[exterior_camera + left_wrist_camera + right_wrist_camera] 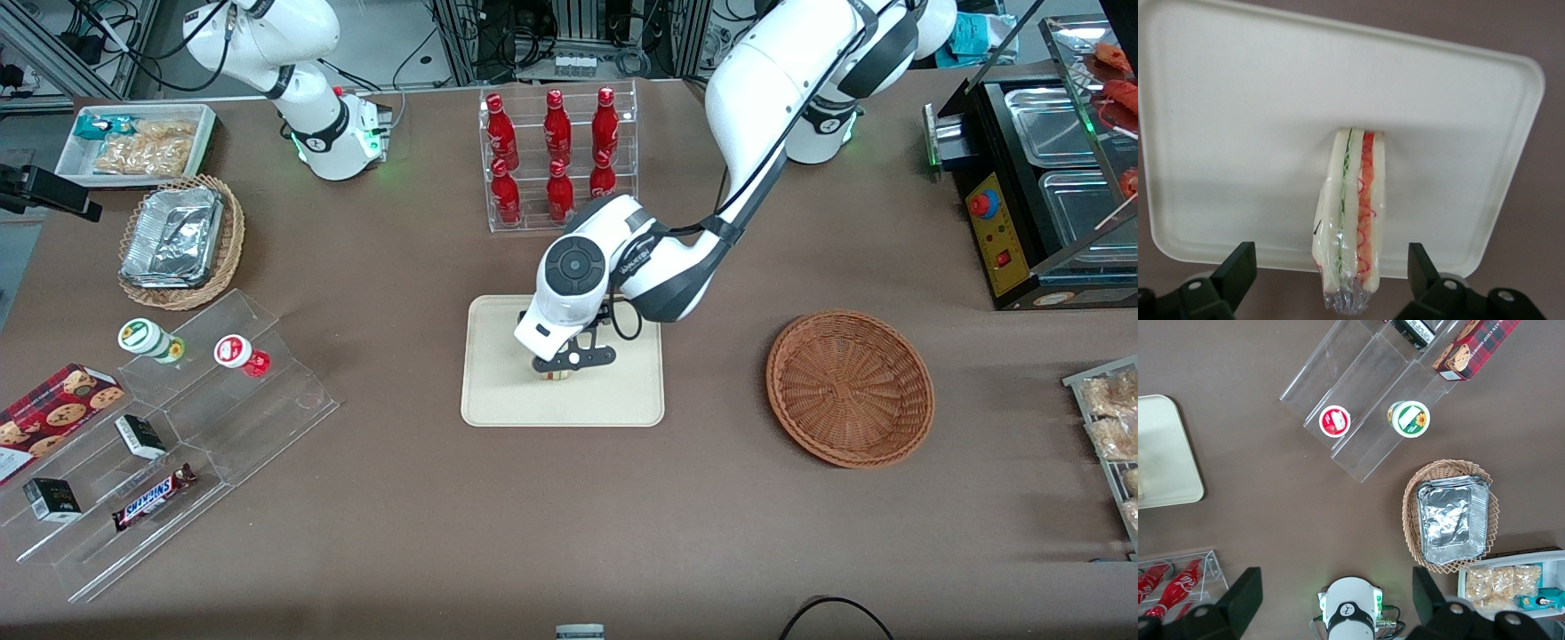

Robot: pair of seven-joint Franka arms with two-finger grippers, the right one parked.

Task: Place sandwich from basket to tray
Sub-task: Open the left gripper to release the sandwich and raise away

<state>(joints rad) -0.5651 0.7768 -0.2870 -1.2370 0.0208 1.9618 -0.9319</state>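
While the gripper (564,366) hangs well above the tray (498,400), fingers (1238,263) spread wide w/ nothing gripped; sandwich (1351,213) standing on edge on the tray well below them, basket (849,388) empty nearby

The tray (622,400) lies at the middle of the table (551,533), nearer to the front camera than the bottle rack (560,160), and the sandwich (1351,220) stands on edge on it directly under the gripper (558,374), below the spread fingers (1238,267). The basket (849,387) sits beside the tray toward the working arm's end of the table, well apart from it, while the stepped display stand (178,444), the foil-tray basket (182,242) and the snack bin (133,142) lie toward the parked arm's end
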